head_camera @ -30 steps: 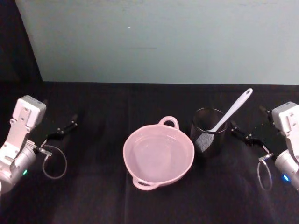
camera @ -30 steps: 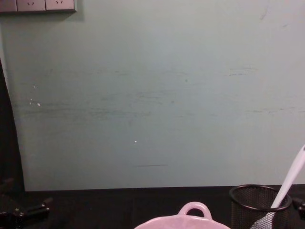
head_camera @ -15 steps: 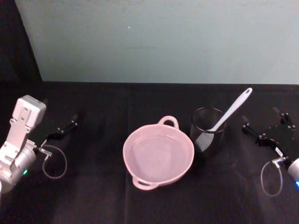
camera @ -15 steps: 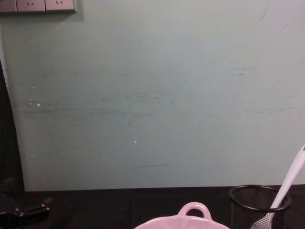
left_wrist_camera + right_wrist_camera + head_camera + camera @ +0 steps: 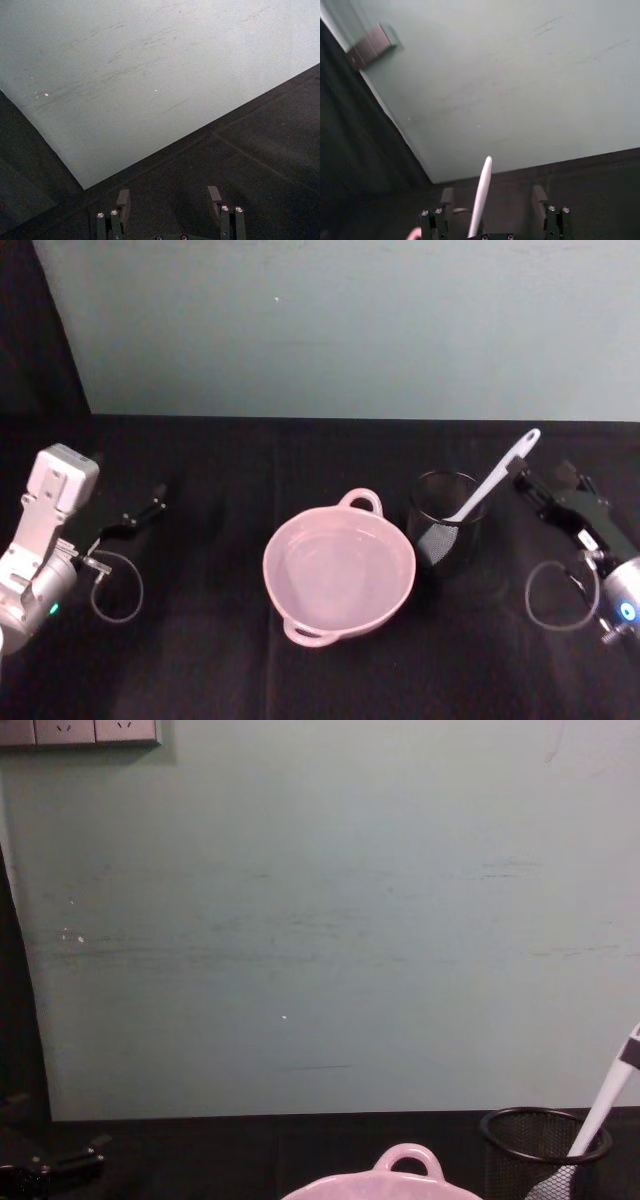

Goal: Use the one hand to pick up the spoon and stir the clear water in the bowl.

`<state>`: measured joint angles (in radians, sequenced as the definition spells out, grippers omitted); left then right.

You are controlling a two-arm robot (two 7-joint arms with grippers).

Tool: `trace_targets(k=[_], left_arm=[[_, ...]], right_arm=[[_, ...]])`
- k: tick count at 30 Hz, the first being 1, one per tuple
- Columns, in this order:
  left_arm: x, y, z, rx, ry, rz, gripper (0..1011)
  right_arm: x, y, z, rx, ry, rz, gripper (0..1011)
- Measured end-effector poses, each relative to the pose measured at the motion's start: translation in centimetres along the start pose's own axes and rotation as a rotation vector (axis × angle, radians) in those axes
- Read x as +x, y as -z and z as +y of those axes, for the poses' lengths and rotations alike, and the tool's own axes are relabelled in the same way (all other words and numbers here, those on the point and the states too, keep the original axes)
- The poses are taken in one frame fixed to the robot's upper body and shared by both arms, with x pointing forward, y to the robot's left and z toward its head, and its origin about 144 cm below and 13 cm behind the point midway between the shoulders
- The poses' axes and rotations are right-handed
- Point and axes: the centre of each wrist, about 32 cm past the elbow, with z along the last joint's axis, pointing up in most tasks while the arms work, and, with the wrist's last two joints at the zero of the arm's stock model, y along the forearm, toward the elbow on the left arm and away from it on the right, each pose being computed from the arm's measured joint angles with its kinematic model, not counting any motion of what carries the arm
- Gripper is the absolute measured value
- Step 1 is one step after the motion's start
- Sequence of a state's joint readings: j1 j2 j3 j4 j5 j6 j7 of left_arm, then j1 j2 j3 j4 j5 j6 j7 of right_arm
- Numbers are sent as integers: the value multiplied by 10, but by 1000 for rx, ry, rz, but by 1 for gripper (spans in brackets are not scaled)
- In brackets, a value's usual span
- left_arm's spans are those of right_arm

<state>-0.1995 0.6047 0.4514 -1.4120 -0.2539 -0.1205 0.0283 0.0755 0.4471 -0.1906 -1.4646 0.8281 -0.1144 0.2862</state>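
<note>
Silver-grey wrists, looped grey cables, slim black screw-studded fingers.

open table left of bowl; mesh cup just beside its right rim, spoon slanting rightward above

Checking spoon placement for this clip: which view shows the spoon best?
Head view: the whole spoon shows, leaning out of the cup. Chest view cuts its handle at the edge; right wrist view catches the handle end.
</note>
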Motion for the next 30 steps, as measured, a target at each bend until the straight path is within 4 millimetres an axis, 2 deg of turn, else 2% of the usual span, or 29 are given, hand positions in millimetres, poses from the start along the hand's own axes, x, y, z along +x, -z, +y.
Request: trace_targets(k=[10,14,24,25,27,28,30], left_arm=[[0,0,0,0,0,0,1005],[0,0,0,0,0,0,1005],[0,0,0,0,0,0,1005],[0,0,0,0,0,0,1005],[0,0,0,0,0,0,1005],[0,0,0,0,0,0,1005],[0,0,0,0,0,0,1005]], right_arm=[[2,1,25,19,-31,155,999],[0,0,28,15,-32,193,931],[-2,-1,29,12,-30,206,651],[-2,-2,29,13,-29,207,595],[-2,-2,29,12,-28,207,549],[-1,-2,29,12,-28,207,488],[-1,-2,29,12,-28,207,449]])
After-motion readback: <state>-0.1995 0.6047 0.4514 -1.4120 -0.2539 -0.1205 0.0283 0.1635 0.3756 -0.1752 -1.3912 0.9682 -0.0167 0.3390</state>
